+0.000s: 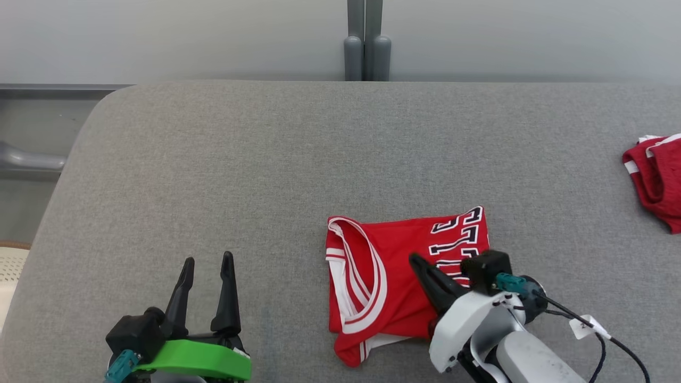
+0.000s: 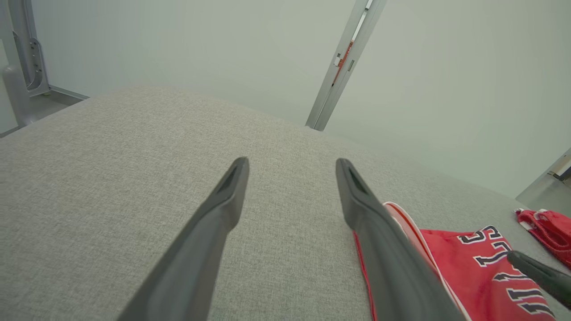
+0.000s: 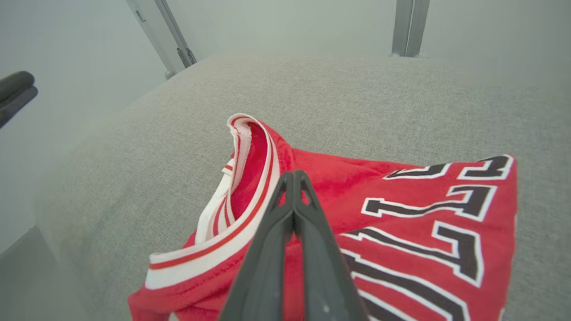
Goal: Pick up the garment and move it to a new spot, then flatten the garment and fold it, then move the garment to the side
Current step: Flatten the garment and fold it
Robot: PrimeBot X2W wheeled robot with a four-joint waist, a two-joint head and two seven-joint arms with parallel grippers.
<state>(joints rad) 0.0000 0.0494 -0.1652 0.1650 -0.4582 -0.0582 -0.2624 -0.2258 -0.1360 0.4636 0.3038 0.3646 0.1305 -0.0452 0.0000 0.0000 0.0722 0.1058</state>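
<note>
Jersey (image 1: 391, 282) + 2nd red garment (image 1: 657, 178)

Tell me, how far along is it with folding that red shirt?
Done, it seems: the red jersey lies folded compactly on the gray table. In hand: the right tool, shut, points across the jersey; whether it presses the cloth I cannot tell. The left tool is open, apart on the left. Left: moving the jersey aside.
</note>
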